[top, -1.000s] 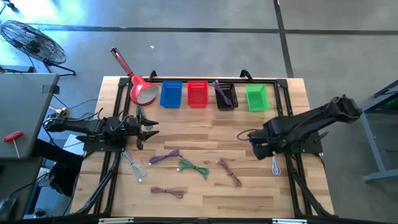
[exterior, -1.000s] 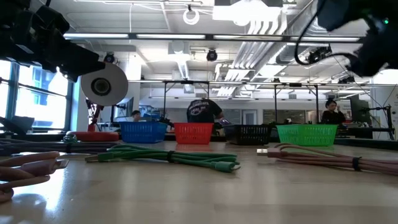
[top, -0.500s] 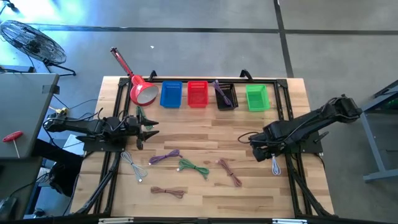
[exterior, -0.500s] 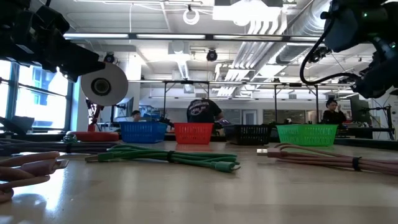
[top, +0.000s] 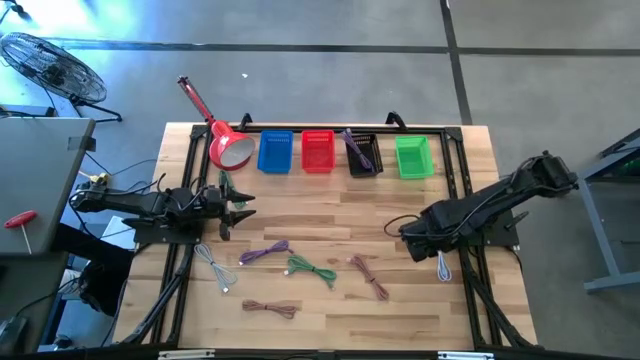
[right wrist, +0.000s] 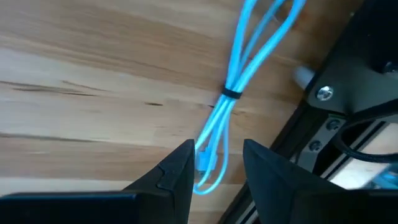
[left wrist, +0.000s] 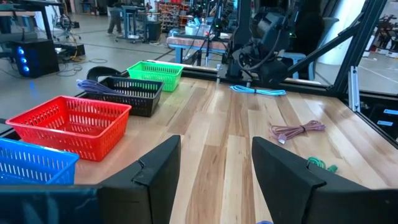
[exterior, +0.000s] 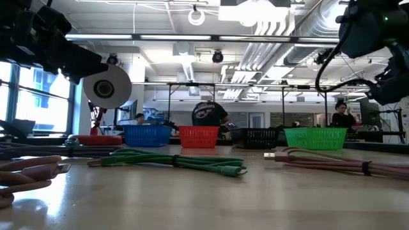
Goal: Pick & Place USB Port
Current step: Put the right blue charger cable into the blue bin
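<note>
High view: table has 4 baskets along the far edge: blue, red, black with a purple cable in it, green. Left gripper hangs over the table's left side, above and right next to a green cable near the lamp. Right gripper sits low at the right, just beside the light-blue cable by the frame rail. Loose on the wood: white cable, purple cable, green cable, pink cable, brown cable. Low view: green cable mid-table, pink cable to its right, baskets in a row behind. Left wrist: left fingers spread, nothing between them; right arm far off over the blue cable. Right wrist: right fingers spread, straddling the banded blue cable lying on the wood; contact not clear, not pinching it.
</note>
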Tool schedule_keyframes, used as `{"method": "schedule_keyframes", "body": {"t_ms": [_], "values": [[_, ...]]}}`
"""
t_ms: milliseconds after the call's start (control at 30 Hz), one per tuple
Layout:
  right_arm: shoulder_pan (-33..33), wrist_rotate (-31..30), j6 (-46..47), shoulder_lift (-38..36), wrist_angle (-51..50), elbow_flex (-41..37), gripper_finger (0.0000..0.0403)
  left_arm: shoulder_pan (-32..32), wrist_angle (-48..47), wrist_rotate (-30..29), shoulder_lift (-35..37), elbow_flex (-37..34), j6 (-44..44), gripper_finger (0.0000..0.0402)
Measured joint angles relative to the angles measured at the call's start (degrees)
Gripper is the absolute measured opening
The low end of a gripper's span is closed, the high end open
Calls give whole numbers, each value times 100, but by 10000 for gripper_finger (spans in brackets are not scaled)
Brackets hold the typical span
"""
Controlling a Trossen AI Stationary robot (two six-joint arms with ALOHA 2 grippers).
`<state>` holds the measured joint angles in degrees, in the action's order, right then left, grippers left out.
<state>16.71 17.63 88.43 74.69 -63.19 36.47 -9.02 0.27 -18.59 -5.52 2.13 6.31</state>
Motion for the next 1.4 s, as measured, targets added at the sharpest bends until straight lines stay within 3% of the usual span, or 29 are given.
{"method": "schedule_keyframes", "body": {"t_ms": [567, 867, 1167, 1267, 1400], "values": [[302, 247, -22, 1033, 535, 7, 129, 2, 2, 4, 0, 0, 2, 195], [300, 227, -24, 1086, 536, -20, 129, 2, 2, 11, 1, 0, 2, 195], [313, 597, 139, 1042, 1230, -604, 127, 1, 2, 15, 1, 0, 4, 195], [311, 592, 105, 1052, 1233, -610, 106, 2, 2, 15, 0, 0, 4, 195], [313, 556, -46, 1064, 1290, -613, 37, 1, 2, 15, 1, 0, 4, 195]]}}
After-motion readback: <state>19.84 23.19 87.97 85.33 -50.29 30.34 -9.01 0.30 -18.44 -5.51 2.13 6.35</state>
